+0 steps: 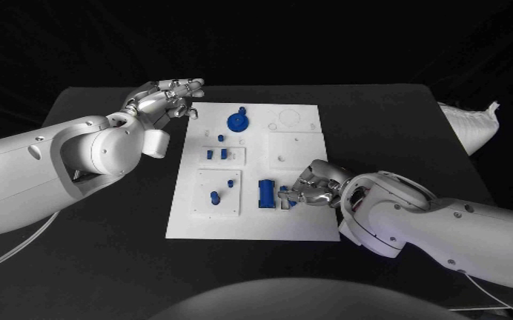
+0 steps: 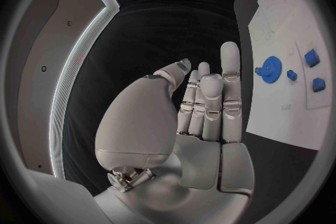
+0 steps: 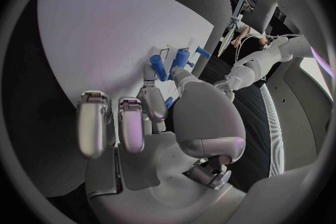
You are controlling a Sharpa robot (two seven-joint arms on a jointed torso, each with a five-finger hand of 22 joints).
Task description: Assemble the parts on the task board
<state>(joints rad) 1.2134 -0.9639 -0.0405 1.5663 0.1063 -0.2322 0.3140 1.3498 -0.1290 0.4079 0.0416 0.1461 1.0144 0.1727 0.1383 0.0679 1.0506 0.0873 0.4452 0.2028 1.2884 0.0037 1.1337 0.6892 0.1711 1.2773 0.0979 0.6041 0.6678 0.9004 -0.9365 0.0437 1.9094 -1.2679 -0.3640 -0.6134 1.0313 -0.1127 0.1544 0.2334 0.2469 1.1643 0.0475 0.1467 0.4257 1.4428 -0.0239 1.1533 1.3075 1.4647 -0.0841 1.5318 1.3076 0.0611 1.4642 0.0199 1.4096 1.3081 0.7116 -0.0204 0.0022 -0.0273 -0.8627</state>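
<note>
The white task board lies in the middle of the black table. On it are a blue gear, small blue blocks and a blue cylinder. My right hand is low over the board's near right part, beside the cylinder. Its thumb and a finger pinch a small blue part, which also shows between them in the right wrist view. Blue pieces lie just past the fingertips. My left hand hovers off the board's far left corner, fingers straight and holding nothing.
Two more small blue pieces sit in the near left panel of the board. The gear and blocks appear beyond my left hand. Bare black table surrounds the board on all sides.
</note>
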